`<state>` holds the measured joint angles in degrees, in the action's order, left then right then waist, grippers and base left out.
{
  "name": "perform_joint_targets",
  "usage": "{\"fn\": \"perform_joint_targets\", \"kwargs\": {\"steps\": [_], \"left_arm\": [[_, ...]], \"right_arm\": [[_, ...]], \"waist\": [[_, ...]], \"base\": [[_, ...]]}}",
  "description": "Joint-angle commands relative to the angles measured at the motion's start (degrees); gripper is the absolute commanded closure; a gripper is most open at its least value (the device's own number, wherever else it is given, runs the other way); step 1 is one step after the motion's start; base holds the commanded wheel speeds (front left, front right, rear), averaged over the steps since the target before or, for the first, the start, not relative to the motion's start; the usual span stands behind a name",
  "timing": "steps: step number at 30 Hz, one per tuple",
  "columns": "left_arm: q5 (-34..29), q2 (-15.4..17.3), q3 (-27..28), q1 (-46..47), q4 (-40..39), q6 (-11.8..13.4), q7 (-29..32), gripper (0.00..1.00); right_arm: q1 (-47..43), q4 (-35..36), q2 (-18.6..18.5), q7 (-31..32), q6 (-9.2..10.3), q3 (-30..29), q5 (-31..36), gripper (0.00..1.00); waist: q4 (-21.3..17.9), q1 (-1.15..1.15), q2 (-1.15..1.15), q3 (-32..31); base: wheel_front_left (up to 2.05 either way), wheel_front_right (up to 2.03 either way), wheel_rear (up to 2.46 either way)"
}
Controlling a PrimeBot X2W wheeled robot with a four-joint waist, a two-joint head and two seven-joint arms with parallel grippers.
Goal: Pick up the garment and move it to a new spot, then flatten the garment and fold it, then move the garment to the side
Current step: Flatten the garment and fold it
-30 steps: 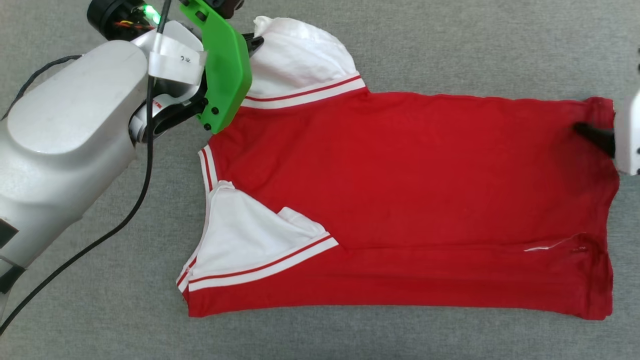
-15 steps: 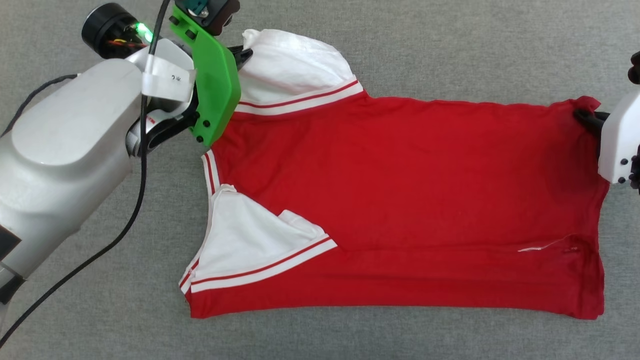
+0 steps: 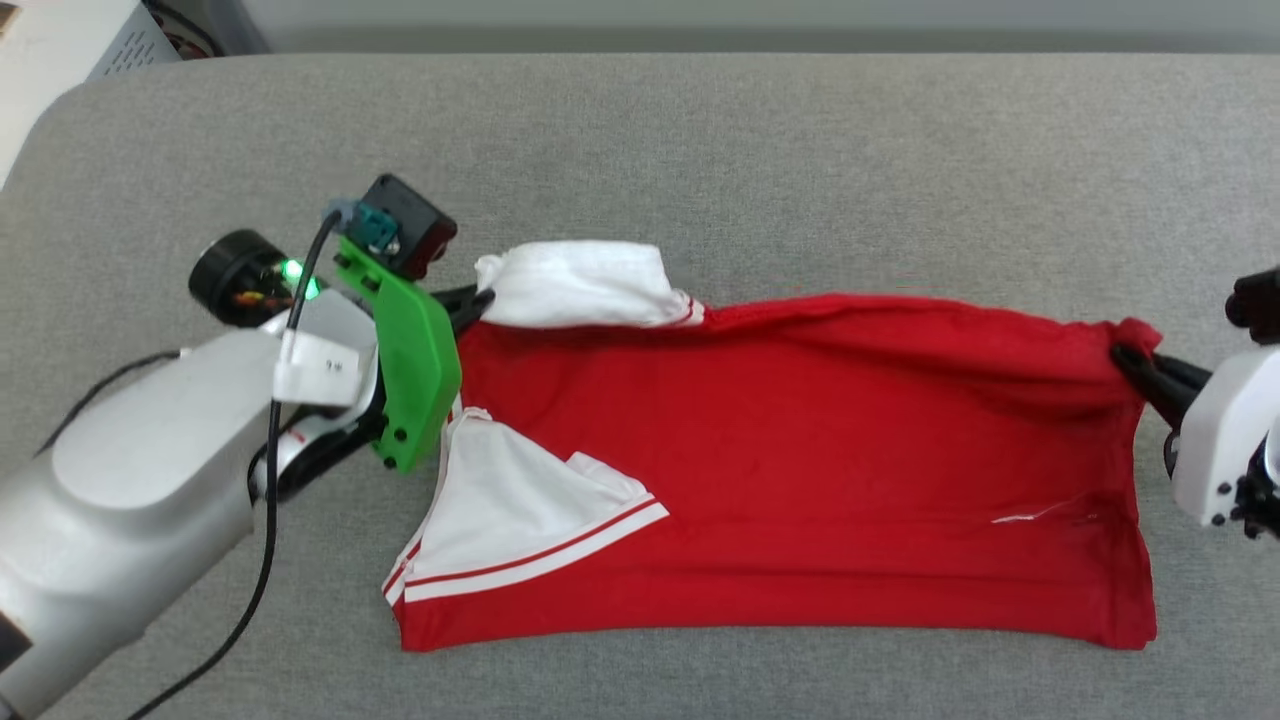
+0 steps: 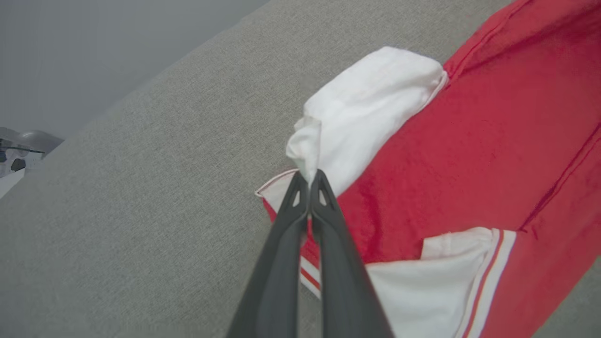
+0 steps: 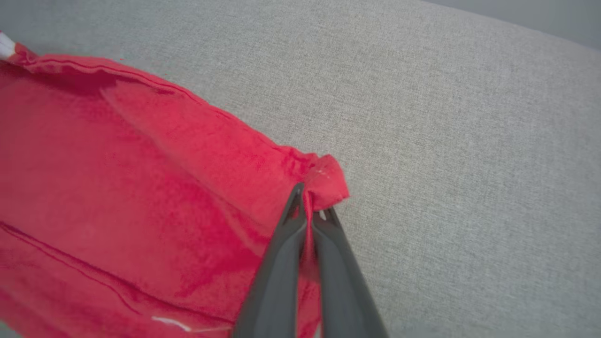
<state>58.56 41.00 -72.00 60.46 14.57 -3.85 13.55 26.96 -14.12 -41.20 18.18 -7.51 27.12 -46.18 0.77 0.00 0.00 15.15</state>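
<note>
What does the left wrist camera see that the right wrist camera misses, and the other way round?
Left wrist view: the garment's white sleeves with striped trim, the left jaws pinching one sleeve's edge. Right wrist view: the right jaws pinching a plain red hem corner. Both: shut dark jaws, the garment's red body, the grey fabric surface.

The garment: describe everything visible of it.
The garment is a red jersey-like T-shirt of soft knit, with white short sleeves trimmed in red-and-white stripes. It lies lengthwise across the grey fabric surface, sleeves to the robot's left, hem to its right. Its far edge is lifted and taut: the left claw is shut on the far sleeve, the right claw on the far hem corner. The near sleeve lies folded in over the body.
</note>
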Motion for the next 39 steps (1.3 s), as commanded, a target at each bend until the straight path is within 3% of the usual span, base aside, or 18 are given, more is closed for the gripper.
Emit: {"fn": "perform_joint_targets", "kwargs": {"steps": [1, 6, 10, 19, 20, 21, 25, 32, 39], "left_arm": [[0.48, 2.30, -0.26, -5.64, -3.47, 2.30, -1.16, 1.00], [0.90, 5.11, -0.64, -12.64, -8.00, 5.41, -2.10, 1.00], [1.71, 5.35, -0.87, -18.09, -9.57, 7.05, -2.98, 1.00], [2.89, 2.57, -0.87, -24.00, -3.76, 6.85, -6.45, 1.00], [2.70, 2.29, -0.53, -24.12, -3.10, 7.20, -7.51, 0.91], [2.55, 1.97, -0.04, -24.33, -2.41, 7.67, -8.94, 0.00], [1.32, 1.51, 1.72, -25.68, -1.34, 10.66, -14.93, 0.00], [-1.58, 1.65, 6.91, -28.42, -4.99, 22.14, -25.89, 0.00], [-8.59, 0.67, 16.32, -31.70, -8.72, 32.21, -28.50, 0.00]], "right_arm": [[-5.25, 1.79, -0.56, -1.27, 0.02, -1.05, 0.13, 1.00], [-12.52, 4.11, -0.31, -1.74, 0.02, -3.21, 0.20, 1.00], [-17.56, 4.81, 1.03, -1.29, 0.02, -4.85, -0.04, 1.00], [-19.89, 2.08, 4.62, 0.30, 0.02, -4.46, 0.38, 1.00], [-19.77, 1.96, 4.81, 0.12, 0.02, -4.66, 0.28, 0.95], [-19.67, 2.11, 4.98, -0.14, 0.02, -4.92, -0.06, 0.00], [-19.84, 4.42, 4.44, -1.31, 0.02, -6.30, -1.63, 0.00], [-20.97, 10.21, 1.87, -0.50, 0.02, -12.87, -7.41, 0.00], [-22.41, 9.18, -0.05, 5.80, 0.02, -18.49, -13.55, 0.00]], "waist": [[0.31, 0.00, 0.00, -3.57], [0.62, 0.00, 0.00, -4.81], [0.86, 0.00, 0.00, -4.46], [0.83, 0.00, 0.00, -2.20], [0.84, 0.00, 0.00, -2.28], [0.86, 0.00, 0.00, -2.55], [0.78, 0.00, 0.00, -4.62], [0.97, 0.00, 0.00, -6.89], [2.31, 0.00, 0.00, -6.65]], "base": [[0.00, 0.00, 0.00], [0.00, 0.00, 0.00], [0.00, 0.00, 0.00], [0.00, 0.00, 0.00], [0.00, 0.00, 0.00], [0.00, 0.00, 0.00], [0.00, 0.00, 0.00], [0.00, 0.00, 0.00], [0.00, 0.00, 0.00]]}}
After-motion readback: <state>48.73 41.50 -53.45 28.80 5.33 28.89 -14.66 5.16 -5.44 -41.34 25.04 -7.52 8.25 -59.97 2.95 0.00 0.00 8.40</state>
